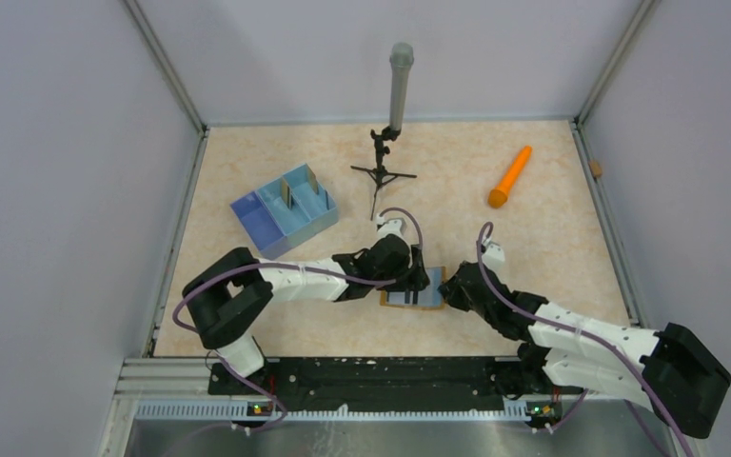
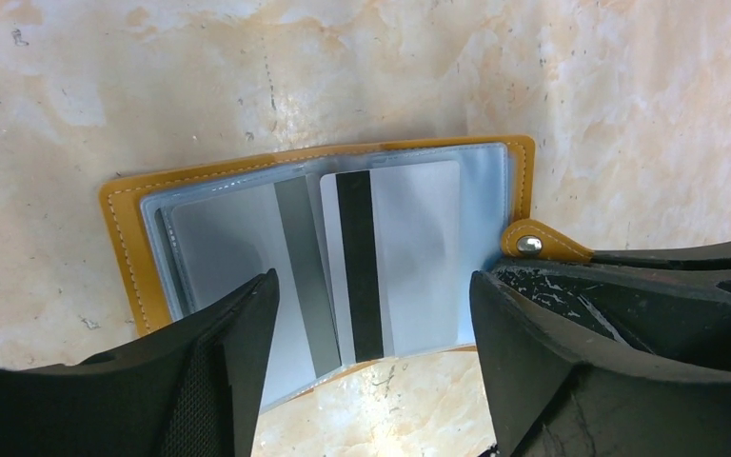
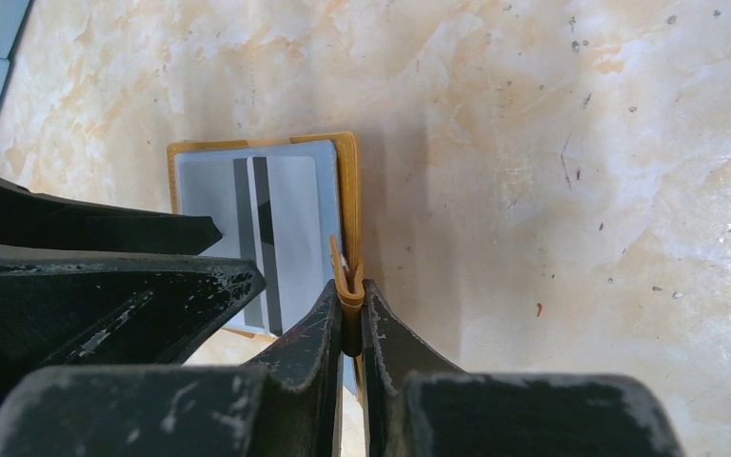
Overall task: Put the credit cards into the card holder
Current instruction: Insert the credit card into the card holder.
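Step in hand: seating cards in the pockets. The small mustard-orange folding card holder (image 2: 124, 238) lies open and flat on the marbled beige bench (image 1: 533, 248), close to the near edge at about mid-width, between the two arms.

Right pincer (image 3: 347, 319) is clenched on the card holder's orange snap tab (image 3: 345, 276), pinning that flap open. Good anchor, so leave it there.

Left pincer (image 2: 373, 286) is released: jaws wide apart, nothing between them, hovering over the open pockets.

Two thin grey cards sit in the clear greyish-blue sleeves:
- dark-striped card (image 2: 395, 257) on the tab side
- grey-striped card (image 2: 238, 248) on the other side

Both look to stick out a little past the holder's edge nearest the left wrist camera. I can't tell whether they're fully home.

Not done by my read. The blue divided plastic tray (image 1: 257, 221), toward the far-left part of the bench, has two brownish cards standing upright in its compartments (image 1: 286, 193) (image 1: 312, 179).

Next move, my judgement:
- If the two cards are proud, nudge them in with one left fingertip, pushing along the pocket direction.
- Then lift the left arm clear and travel to the tray.
- Pinch one upright card by its top edge.
- Bring it back at a shallow angle to a free sleeve.

The sleeve mouth is thin and floppy, so alignment matters more than force. The right grip has to hold, or the holder will slide.
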Motion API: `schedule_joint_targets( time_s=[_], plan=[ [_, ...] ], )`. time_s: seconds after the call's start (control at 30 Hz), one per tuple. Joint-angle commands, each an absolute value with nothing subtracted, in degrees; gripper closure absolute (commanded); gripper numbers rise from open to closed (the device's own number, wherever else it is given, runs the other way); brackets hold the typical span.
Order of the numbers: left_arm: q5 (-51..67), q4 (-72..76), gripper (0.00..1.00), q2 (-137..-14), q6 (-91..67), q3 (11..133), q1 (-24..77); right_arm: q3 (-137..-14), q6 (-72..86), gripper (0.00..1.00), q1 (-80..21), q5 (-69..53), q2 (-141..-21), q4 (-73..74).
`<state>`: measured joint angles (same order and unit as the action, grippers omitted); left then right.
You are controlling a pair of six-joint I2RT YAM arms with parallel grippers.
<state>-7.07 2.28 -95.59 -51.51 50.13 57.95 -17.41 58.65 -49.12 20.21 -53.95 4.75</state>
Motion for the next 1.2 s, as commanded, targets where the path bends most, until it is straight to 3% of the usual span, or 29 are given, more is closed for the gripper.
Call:
schedule_joint_targets(
  time_s=[0.0,0.37,0.93,1.17],
  plan=[
    [-3.2,3.0,0.24,-95.7,-52.0,48.7,57.3,-17.1,58.9,1.00,-49.3,22.6,-53.2,4.3],
    [7.4,9.0,0.34,-99.3,-51.8,48.7,55.8,-16.3,58.9,1.00,-49.3,21.2,-52.9,1.9],
    [14.3,27.9,0.34,-97.7,-53.6,42.1,54.4,-15.0,58.5,1.00,-49.3,19.9,-49.4,0.4],
    [9.6,23.3,0.31,-94.8,-51.5,41.0,53.9,-17.4,56.8,1.00,-49.3,19.4,-44.6,4.8]
  ],
)
